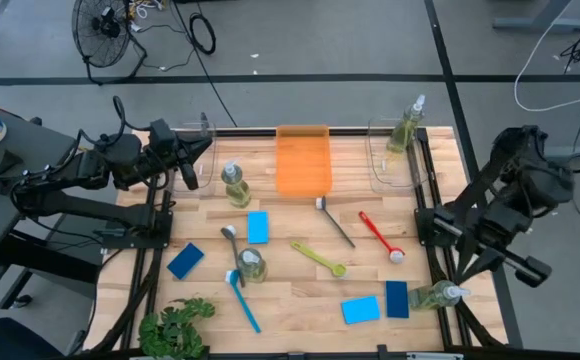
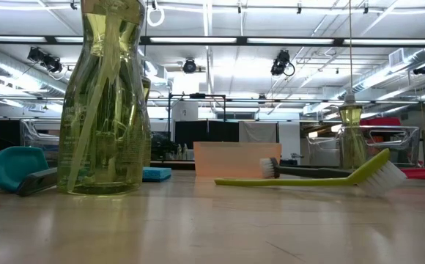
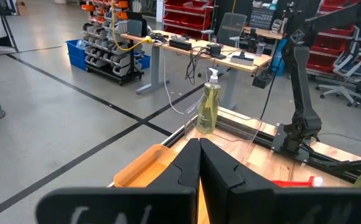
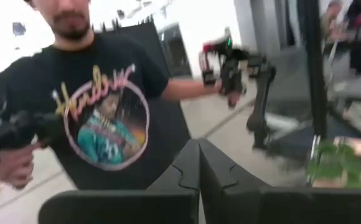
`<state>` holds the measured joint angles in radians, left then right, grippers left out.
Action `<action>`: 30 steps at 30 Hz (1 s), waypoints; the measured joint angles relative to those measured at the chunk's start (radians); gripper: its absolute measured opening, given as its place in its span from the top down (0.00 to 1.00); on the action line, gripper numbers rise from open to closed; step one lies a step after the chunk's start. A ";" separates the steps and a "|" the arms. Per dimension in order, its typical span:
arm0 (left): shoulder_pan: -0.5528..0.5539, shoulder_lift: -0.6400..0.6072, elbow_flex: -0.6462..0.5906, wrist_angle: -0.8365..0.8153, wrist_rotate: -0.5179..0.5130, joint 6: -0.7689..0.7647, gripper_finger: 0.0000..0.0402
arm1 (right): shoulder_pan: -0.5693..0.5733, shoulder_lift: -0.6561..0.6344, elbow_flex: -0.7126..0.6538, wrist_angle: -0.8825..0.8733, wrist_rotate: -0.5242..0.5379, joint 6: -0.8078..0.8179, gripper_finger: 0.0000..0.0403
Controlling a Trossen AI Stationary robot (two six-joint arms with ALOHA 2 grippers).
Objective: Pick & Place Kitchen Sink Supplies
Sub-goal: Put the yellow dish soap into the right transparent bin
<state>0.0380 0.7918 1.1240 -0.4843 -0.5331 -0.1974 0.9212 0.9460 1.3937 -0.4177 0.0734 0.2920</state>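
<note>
High view: pump bottle [image 1: 404, 130] stands in right clear bin [image 1: 382, 168]; both grippers pressed together.

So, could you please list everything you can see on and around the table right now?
Clear pump bottles of yellow-green liquid: four, two left-centre, one in the far-right bin, one lying near right.
Flat blue rectangular sponges: four, light and dark, two left, two near right.
Long-handled brushes: five, spread across the middle.
Orange plastic tray: one, far centre.
Clear plastic bins: two, far corners.
Green leafy plant: one, near left.
Person in black T-shirt: one, beyond the table.
Left hand: shut, empty, far left.
Right hand: shut, empty.
</note>
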 joint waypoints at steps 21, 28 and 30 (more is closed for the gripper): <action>0.000 0.000 0.000 -0.002 0.000 0.000 0.97 | 0.201 0.193 0.130 -0.574 -0.135 0.462 1.00; 0.000 0.000 0.000 -0.002 0.000 -0.001 0.97 | 0.247 0.225 0.130 -0.761 -0.173 0.624 1.00; 0.000 0.000 0.000 -0.002 0.000 -0.001 0.97 | 0.252 0.226 0.130 -0.802 -0.170 0.674 1.00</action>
<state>0.0380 0.7918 1.1240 -0.4866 -0.5335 -0.1982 1.1728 1.1724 1.5238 -1.2201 -0.0962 0.9661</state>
